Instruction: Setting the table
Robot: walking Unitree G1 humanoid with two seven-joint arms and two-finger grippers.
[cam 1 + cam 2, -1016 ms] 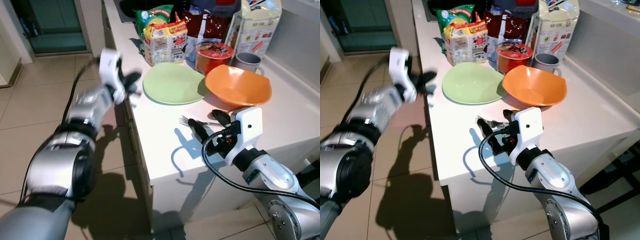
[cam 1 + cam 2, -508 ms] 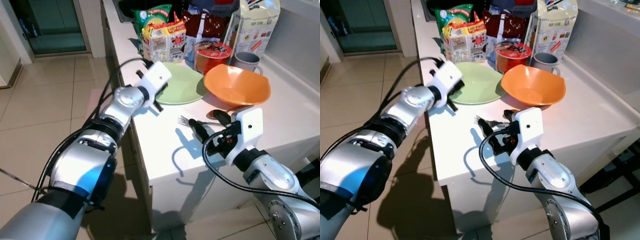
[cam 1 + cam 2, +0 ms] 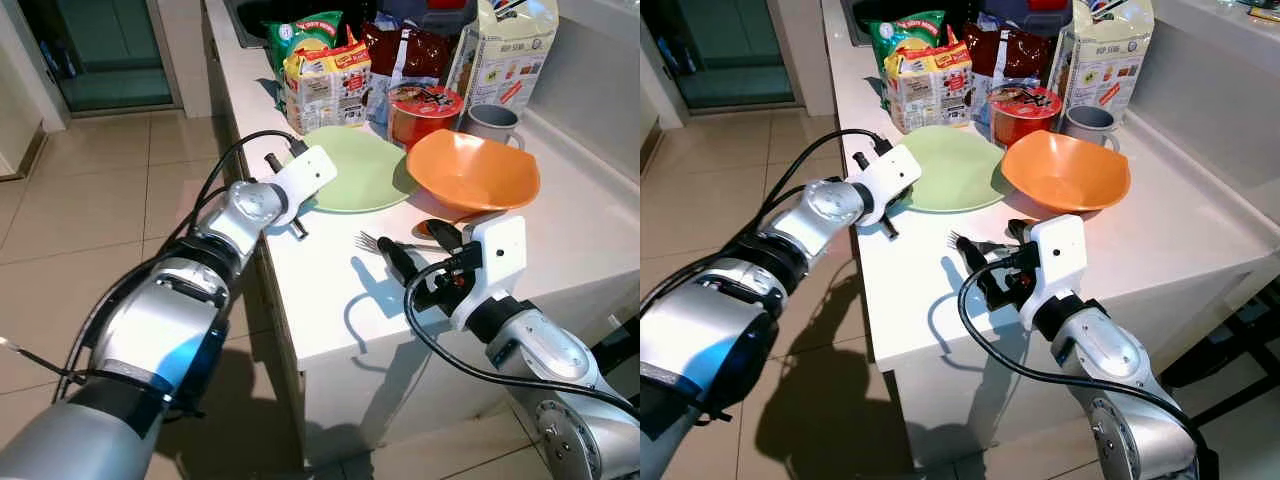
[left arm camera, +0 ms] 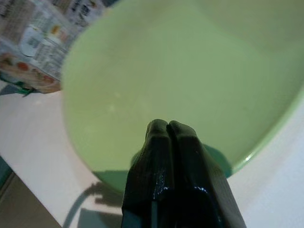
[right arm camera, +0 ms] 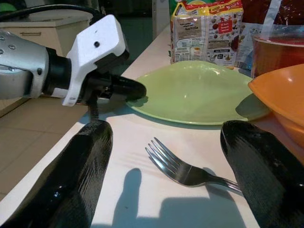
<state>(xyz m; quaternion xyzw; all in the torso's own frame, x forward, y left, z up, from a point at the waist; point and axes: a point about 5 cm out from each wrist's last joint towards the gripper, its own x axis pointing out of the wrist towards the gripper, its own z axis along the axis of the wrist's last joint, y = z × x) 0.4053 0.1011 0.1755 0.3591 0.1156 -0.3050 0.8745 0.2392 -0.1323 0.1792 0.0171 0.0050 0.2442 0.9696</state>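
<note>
A light green plate (image 3: 360, 170) lies on the white counter (image 3: 330, 300), with an orange bowl (image 3: 470, 175) beside it on the right. A metal fork (image 5: 185, 171) lies in front of them, tines pointing to the left. My left gripper (image 4: 168, 126) is shut, its fingers pressed together with nothing between them, the tips right at the plate's near left rim (image 5: 142, 102). My right gripper (image 5: 166, 128) is open just above the counter, one black finger on each side of the fork and a little short of it.
Behind the plate stand food packets (image 3: 330, 80), a red noodle cup (image 3: 428, 110), a grey mug (image 3: 495, 122) and a tall carton (image 3: 510, 50). The counter's left edge drops to a tiled floor (image 3: 90, 200).
My left arm has swung in from over the floor to the plate's near rim and lowered slightly. The right arm and the fork have not moved.
</note>
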